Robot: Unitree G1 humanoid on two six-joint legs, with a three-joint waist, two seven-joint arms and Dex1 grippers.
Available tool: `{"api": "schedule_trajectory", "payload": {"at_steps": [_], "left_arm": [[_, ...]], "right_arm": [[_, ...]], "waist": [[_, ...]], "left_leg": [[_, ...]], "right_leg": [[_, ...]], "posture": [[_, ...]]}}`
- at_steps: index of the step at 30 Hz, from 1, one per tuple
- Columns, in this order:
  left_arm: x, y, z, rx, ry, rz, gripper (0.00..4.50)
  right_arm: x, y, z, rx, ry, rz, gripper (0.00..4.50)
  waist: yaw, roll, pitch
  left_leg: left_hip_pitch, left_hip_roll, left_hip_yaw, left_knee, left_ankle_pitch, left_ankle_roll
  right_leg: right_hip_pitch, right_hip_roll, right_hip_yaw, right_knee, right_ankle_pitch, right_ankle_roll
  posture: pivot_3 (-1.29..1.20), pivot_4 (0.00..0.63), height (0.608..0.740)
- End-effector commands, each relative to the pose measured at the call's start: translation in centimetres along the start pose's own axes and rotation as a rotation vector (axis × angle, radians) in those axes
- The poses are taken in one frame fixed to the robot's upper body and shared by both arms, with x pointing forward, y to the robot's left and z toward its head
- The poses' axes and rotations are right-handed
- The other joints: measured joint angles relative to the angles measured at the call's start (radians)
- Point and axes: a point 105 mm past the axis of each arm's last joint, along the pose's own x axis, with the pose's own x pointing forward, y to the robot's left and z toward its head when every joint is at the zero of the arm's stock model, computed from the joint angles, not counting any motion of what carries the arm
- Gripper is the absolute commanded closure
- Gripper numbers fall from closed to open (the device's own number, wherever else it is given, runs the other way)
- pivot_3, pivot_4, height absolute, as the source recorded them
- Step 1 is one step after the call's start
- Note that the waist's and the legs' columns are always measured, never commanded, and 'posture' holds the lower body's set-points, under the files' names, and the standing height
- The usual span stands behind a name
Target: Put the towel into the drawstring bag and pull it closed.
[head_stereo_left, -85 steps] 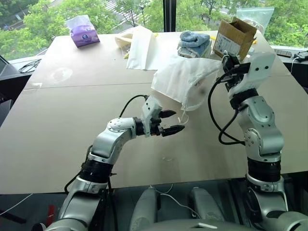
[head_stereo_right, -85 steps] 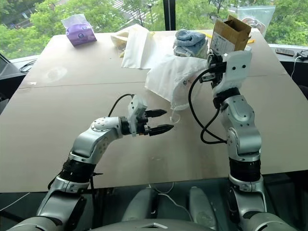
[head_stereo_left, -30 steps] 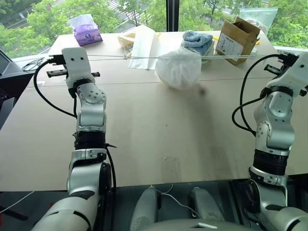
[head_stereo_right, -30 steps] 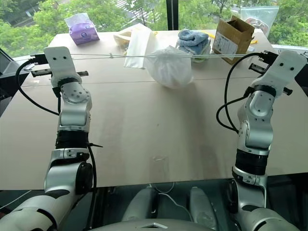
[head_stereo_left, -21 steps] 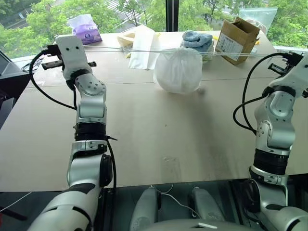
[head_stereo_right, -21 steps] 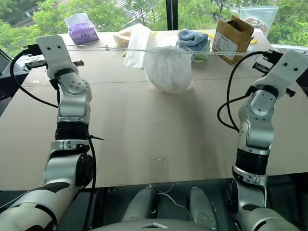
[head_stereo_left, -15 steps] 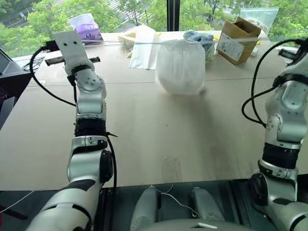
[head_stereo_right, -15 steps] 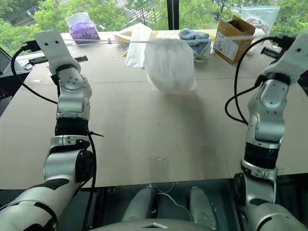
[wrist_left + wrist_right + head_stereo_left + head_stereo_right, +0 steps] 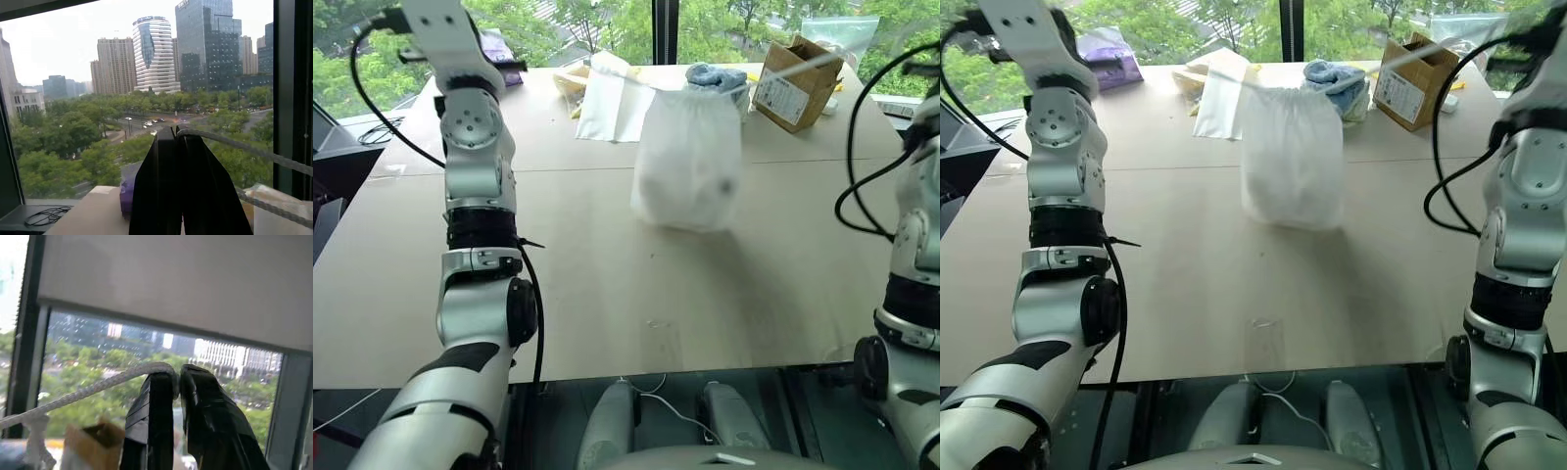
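drawstring bag (image 9: 688,157) lifted higher, towel hidden inside

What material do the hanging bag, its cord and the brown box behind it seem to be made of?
Bag: probably thin white fabric with a matte finish; it is slightly see-through, and a darker shape shows inside.
Cord: braided white rope, likely cotton or synthetic; the twisted strands show where the right tool pinches it.
Box: plain brown cardboard, matte, with open flaps and a white label.
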Motion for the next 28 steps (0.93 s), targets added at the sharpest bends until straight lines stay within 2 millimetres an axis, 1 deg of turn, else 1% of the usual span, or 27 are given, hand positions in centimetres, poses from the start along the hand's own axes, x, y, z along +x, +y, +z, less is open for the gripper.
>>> {"api": "schedule_trajectory", "payload": {"at_steps": [1,2,3,4,5,6,7,8,9,11,13,17,20,22,24,28], "left_arm": [[-2.4,-3.6,-2.8,-0.036,0.092,-0.265,3.27],[-3.5,-4.4,-3.7,-0.05,0.125,-0.344,2.86],[-5.4,-5.6,-5.0,-0.051,0.169,-0.478,2.37],[-7.1,-6.4,-5.9,-0.044,0.203,-0.58,1.73],[-9.1,-7.1,-7.0,-0.048,0.256,-0.683,1.43],[-11.3,-7.6,-8.0,-0.074,0.318,-0.778,1.05],[-13.1,-7.9,-8.7,-0.084,0.366,-0.848,0.63],[-14.8,-7.9,-9.2,-0.073,0.396,-0.908,0.2],[-16.3,-7.9,-9.5,-0.07,0.423,-0.959,0.05],[-18.4,-7.2,-10.0,-0.066,0.464,-1.015,0.05],[-19.4,-5.9,-10.4,-0.079,0.495,-1.009,0.05],[-20.1,-3.1,-10.9,-0.143,0.534,-0.949,0.05],[-21.4,-1.4,-11.5,-0.099,0.568,-0.965,0.05],[-22.5,-0.8,-11.8,-0.087,0.587,-0.988,0.05],[-23.6,-0.7,-11.7,-0.104,0.604,-1.017,0.05],[-24.4,-0.8,-11.8,-0.075,0.604,-1.041,0.05]], "right_arm": [[-2.7,3.6,-2.4,0.082,0.121,0.271,2.54],[-3.8,4.3,-3.4,0.121,0.176,0.339,2.08],[-5.4,5.1,-4.5,0.138,0.241,0.432,1.63],[-6.6,5.6,-5.3,0.154,0.297,0.499,0.97],[-8.1,6.3,-6.1,0.19,0.364,0.58,0.67],[-9.5,6.7,-6.7,0.201,0.416,0.658,0.24],[-10.7,7.0,-7.2,0.212,0.465,0.712,0.0],[-11.9,7.2,-7.4,0.242,0.508,0.767,0.0],[-13.0,7.4,-7.5,0.279,0.541,0.823,0.0],[-14.8,7.3,-7.5,0.304,0.587,0.906,0.0],[-16.3,6.8,-7.5,0.316,0.615,0.97,0.0],[-17.0,4.7,-8.5,0.286,0.576,0.945,0.0],[-17.5,3.5,-9.2,0.27,0.54,0.929,0.0],[-17.8,3.0,-9.2,0.287,0.508,0.931,0.0],[-18.3,2.6,-9.3,0.292,0.5,0.94,0.0],[-18.5,1.7,-9.5,0.291,0.474,0.939,0.0]], "waist": [[-0.001,0.0,0.001],[-0.001,0.0,0.001],[-0.002,0.0,0.001],[-0.005,0.0,0.002],[-0.01,0.0,0.001],[-0.012,0.0,0.001],[-0.014,0.001,0.001],[-0.016,0.001,0.001],[-0.019,0.001,0.001],[-0.019,0.001,0.001],[-0.013,0.001,0.001],[0.002,0.0,0.002],[0.006,0.0,0.002],[0.007,0.0,0.002],[0.008,0.001,0.002],[0.009,0.001,0.002]], "left_leg": [[0.0,0.0,0.0,0.0,0.0,0.0],[-0.001,0.0,0.0,0.0,0.0,0.0],[-0.002,0.0,-0.001,0.0,0.0,0.0],[-0.003,0.0,-0.002,0.0,0.0,0.0],[-0.004,0.0,-0.003,0.001,0.0,0.0],[-0.004,0.001,-0.004,0.0,0.0,0.0],[-0.003,0.001,-0.004,0.0,0.0,0.0],[-0.001,0.001,-0.004,-0.001,0.0,0.0],[0.0,0.001,-0.004,-0.002,0.0,0.0],[0.0,0.002,-0.004,-0.001,0.0,0.001],[0.001,0.002,-0.004,0.0,-0.002,0.004],[0.011,0.002,-0.005,0.001,-0.003,0.005],[0.017,0.002,-0.004,0.0,-0.004,0.007],[0.017,0.002,-0.004,-0.001,-0.004,0.007],[0.017,0.002,-0.004,-0.001,-0.004,0.007],[0.018,0.002,-0.004,-0.001,-0.004,0.007]], "right_leg": [[0.0,0.0,0.0,0.0,0.0,0.0],[-0.001,0.0,0.0,0.0,0.0,0.0],[-0.002,0.0,0.0,0.0,0.0,0.0],[-0.003,0.0,0.0,0.0,0.0,0.0],[-0.003,0.0,0.0,0.0,0.0,0.0],[-0.003,0.0,0.0,-0.001,0.0,0.0],[-0.002,0.0,0.0,-0.002,0.0,0.0],[0.0,0.0,0.0,-0.002,0.0,0.0],[0.001,0.0,0.001,-0.002,0.0,0.0],[0.001,0.001,0.001,-0.002,0.0,0.0],[0.002,0.001,0.001,-0.001,0.0,0.0],[0.013,0.001,0.0,-0.003,0.0,0.0],[0.02,0.001,0.0,-0.006,0.0,0.0],[0.02,0.001,0.0,-0.006,0.0,0.0],[0.02,0.001,0.0,-0.007,0.0,0.0],[0.021,0.0,0.0,-0.007,0.0,0.0]], "posture": [[0.0,0.15,0.74],[0.0,0.15,0.74],[0.0,0.15,0.74],[0.0,0.15,0.74],[0.0,0.15,0.74],[0.0,0.15,0.74],[0.0,0.15,0.74],[0.0,0.15,0.74],[0.0,0.15,0.74],[0.0,0.15,0.74],[0.0,0.15,0.74],[0.0,0.15,0.74],[0.0,0.15,0.74],[0.0,0.15,0.74],[0.0,0.15,0.74],[0.0,0.15,0.74]]}}
